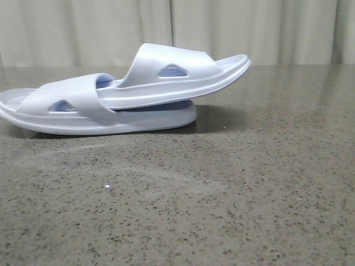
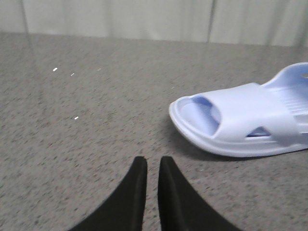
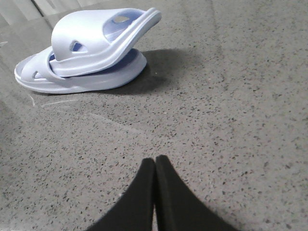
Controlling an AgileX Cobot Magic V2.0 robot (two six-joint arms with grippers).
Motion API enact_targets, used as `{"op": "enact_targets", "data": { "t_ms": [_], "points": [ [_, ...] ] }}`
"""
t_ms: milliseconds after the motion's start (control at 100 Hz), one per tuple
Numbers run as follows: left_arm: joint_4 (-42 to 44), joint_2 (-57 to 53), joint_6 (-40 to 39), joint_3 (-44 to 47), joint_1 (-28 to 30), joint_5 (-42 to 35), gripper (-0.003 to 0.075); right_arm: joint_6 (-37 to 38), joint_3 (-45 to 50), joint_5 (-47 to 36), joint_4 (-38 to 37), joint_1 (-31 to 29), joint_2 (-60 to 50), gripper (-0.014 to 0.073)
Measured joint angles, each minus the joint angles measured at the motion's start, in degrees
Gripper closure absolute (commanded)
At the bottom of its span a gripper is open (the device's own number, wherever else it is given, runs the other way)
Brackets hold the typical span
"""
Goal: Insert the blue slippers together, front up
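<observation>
The blue slippers lie together on the speckled grey table (image 1: 222, 194). The lower slipper (image 1: 72, 111) rests flat. The upper slipper (image 1: 166, 72) is pushed under the lower one's strap, its other end tilted up to the right. No gripper shows in the front view. In the left wrist view my left gripper (image 2: 153, 161) hovers over bare table, its fingers a narrow slit apart and empty, with the lower slipper's end (image 2: 240, 115) a short way off. My right gripper (image 3: 155, 161) is shut and empty, well apart from the stacked slippers (image 3: 96, 33).
Pale curtains (image 1: 177, 27) hang behind the table's far edge. Speckled table surface spreads in front of and to the right of the slippers.
</observation>
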Motion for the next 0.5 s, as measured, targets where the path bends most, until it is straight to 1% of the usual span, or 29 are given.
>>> {"op": "enact_targets", "data": {
  "t_ms": [10, 50, 100, 150, 240, 280, 310, 370, 500],
  "points": [
    [1.5, -0.2, -3.1, 0.1, 0.0, 0.1, 0.0705, 0.0, 0.0, 0.0, 0.0, 0.0, 0.0, 0.0673],
    [9.4, -1.6, -10.6, 0.8, 0.1, 0.1, 0.0705, 0.0, 0.0, 0.0, 0.0, 0.0, 0.0, 0.0673],
    [15.4, -3.4, -15.8, 2.0, 0.1, -0.7, 0.0705, 0.0, 0.0, 0.0, 0.0, 0.0, 0.0, 0.0673],
    [18.7, -5.4, -18.7, 3.8, 0.1, -2.9, 0.0705, 0.0, 0.0, 0.0, 0.0, 0.0, 0.0, 0.0673],
    [21.3, -9.6, -20.9, 8.1, 0.1, -7.0, 0.0705, 0.0, 0.0, 0.0, 0.0, 0.0, 0.0, 0.0673],
    [21.8, -11.8, -21.3, 9.7, 0.1, -7.3, 0.0705, 0.0, 0.0, 0.0, 0.0, 0.0, 0.0, 0.0673],
    [22.2, -13.2, -21.6, 9.7, 0.1, -5.7, 0.0705, 0.0, 0.0, 0.0, 0.0, 0.0, 0.0, 0.0673],
    [23.2, -15.2, -21.7, 9.7, 0.2, -5.4, 0.0705, 0.0, 0.0, 0.0, 0.0, 0.0, 0.0, 0.0673],
    [24.0, -15.5, -21.9, 9.7, 1.2, -2.8, 0.0705, 0.1, 0.0, 0.0, 0.0, 0.0, -0.1, 0.0673]
  ]
}}
